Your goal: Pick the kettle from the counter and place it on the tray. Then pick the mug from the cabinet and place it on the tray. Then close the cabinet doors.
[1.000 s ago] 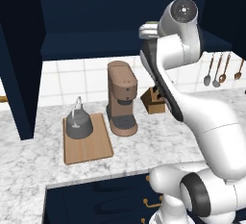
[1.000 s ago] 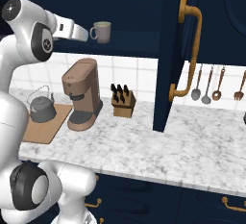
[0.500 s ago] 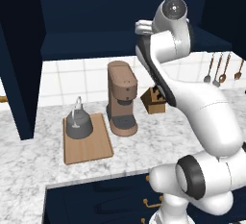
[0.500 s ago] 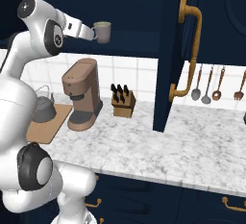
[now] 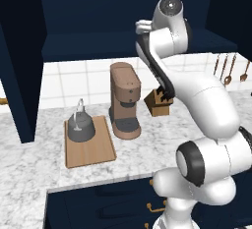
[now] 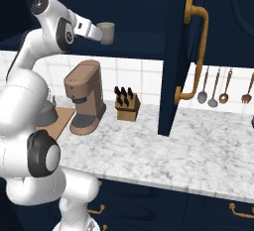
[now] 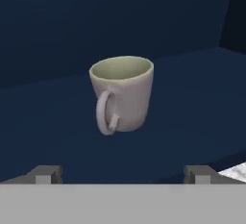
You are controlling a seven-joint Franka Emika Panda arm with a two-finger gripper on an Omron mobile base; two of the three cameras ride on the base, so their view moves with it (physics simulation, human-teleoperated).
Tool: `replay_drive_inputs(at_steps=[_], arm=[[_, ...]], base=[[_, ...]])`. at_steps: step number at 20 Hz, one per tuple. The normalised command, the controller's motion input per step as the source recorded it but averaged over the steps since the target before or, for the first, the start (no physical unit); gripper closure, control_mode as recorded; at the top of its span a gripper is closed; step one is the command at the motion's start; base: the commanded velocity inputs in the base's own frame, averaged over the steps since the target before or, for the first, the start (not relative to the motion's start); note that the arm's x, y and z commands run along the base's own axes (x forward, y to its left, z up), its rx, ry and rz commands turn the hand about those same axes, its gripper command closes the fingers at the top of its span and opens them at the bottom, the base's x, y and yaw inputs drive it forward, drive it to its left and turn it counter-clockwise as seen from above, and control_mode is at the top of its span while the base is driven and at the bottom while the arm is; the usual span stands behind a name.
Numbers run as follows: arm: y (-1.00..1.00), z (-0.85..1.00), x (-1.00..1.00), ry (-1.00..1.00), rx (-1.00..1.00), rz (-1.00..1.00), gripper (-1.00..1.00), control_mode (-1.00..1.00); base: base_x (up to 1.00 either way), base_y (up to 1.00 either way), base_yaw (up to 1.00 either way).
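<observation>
Kettle [image 5: 80,127] sits on tray [image 5: 91,149]; mug step under way. Gripper [image 7: 122,175] spread wide, empty, facing mug [image 7: 122,94] on cabinet shelf [image 7: 192,103]. Next, probably: advance, close on mug.

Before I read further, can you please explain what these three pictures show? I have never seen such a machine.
It is a white robot arm in a simulated kitchen. Two pictures come from cameras on its base, behind it on the left and on the right. The third camera sits on the hand and looks forward along the tool. On the marble counter lies a wooden tray with a dark kettle already on it, beside a brown coffee machine and a knife block. The tool is open and holds nothing. It points at a mug standing upright on the shelf of the open cabinet. Utensils hang on the wall.
</observation>
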Motion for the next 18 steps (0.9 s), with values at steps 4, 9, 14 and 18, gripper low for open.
replay_drive_inputs(at_steps=[4,9,14,18], arm=[[0.00,-0.01,0.45,0.08,0.00,-0.01,-1.00,-1.00],[0.00,-0.11,0.39,0.01,0.00,-0.02,-1.00,-1.00],[0.00,-0.16,0.34,0.00,0.00,-0.05,-1.00,-1.00],[0.00,-0.05,0.32,0.00,0.00,-0.05,-1.00,-1.00]], base=[[0.00,0.00,0.00],[0.00,0.00,0.00],[0.00,0.00,0.00],[0.00,0.00,0.00]])
